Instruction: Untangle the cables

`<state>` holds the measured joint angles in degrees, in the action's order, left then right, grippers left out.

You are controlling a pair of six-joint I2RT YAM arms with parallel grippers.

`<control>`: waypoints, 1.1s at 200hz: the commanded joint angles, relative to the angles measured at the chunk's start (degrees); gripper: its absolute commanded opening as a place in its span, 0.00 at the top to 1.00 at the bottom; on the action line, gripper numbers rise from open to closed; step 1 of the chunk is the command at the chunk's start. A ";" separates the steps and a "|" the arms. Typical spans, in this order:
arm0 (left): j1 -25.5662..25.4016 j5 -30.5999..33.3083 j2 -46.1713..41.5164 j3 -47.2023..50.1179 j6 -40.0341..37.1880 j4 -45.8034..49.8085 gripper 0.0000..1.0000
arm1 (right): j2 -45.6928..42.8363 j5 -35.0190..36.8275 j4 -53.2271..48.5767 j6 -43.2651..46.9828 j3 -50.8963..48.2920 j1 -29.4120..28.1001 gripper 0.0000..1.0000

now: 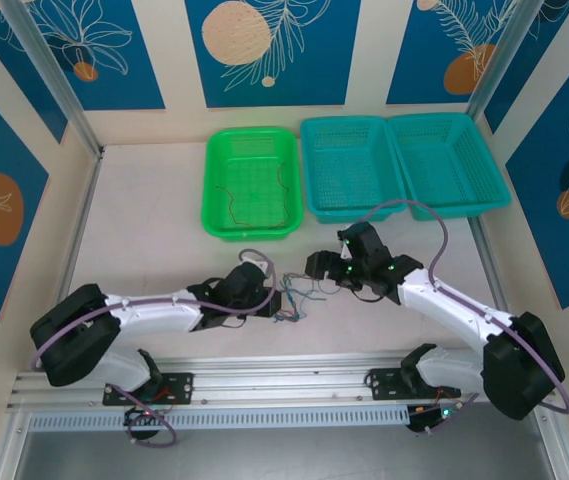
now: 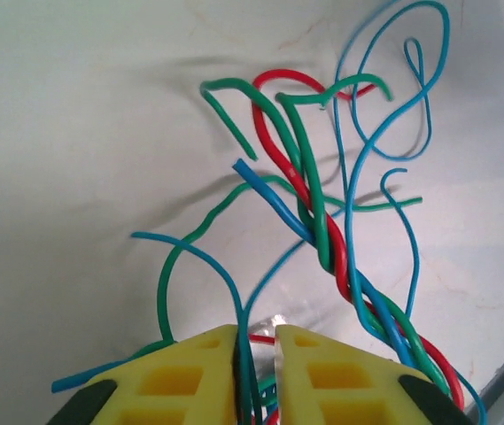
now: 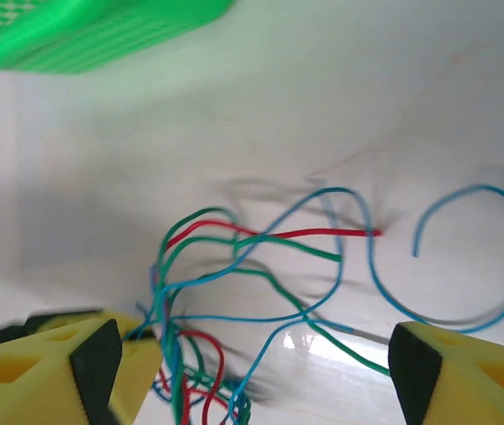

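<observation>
Cables (image 1: 293, 299): tangled bundle on the table (image 1: 144, 220), centre of the top view, between both grippers. Left gripper (image 2: 256, 335): opening, jaws slightly parted, blue strands in the gap. Right gripper (image 3: 256, 354): released, jaws wide apart, strands beside its left-of-frame finger. 1 red-brown wire (image 1: 254, 208) lies in the green basket (image 1: 210, 180), upper centre.
</observation>
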<state>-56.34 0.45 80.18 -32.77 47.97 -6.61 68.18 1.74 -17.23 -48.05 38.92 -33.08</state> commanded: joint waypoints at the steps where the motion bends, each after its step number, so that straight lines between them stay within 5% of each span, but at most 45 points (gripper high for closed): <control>1: -3.70 5.45 -1.76 1.44 5.17 -0.18 0.77 | 4.67 -5.89 -1.36 -10.17 2.28 -1.57 0.18; 63: -6.43 7.18 -7.28 7.12 4.61 -9.87 0.70 | 21.13 -5.86 -4.66 -16.15 13.67 -9.36 0.19; 106: -6.43 20.39 -28.34 12.00 -6.34 -1.60 0.29 | 28.49 -2.32 -10.40 -15.58 21.52 -13.40 0.14; 124: -6.13 25.55 -35.16 10.56 -11.66 6.49 0.23 | 31.87 -1.01 -11.37 -14.57 23.96 -14.20 0.15; 151: -5.28 30.49 -38.34 7.55 -12.85 17.06 0.22 | 36.60 3.30 -14.27 -11.26 28.01 -15.33 0.39; 177: -4.17 31.29 -37.50 5.68 -11.99 21.40 0.20 | 37.18 7.24 -15.37 -1.12 29.90 -15.85 0.89; 192: -2.57 29.38 -36.47 4.40 -12.58 22.18 0.18 | 34.45 7.99 -12.93 8.81 28.48 -15.86 1.00; 220: 4.91 18.84 -33.81 -0.62 -14.21 26.28 0.18 | 23.92 4.72 -5.64 30.97 22.26 -15.96 1.00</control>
<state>-57.04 26.96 44.99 -27.86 36.34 14.28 102.26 7.66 -28.29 -40.91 65.58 -48.42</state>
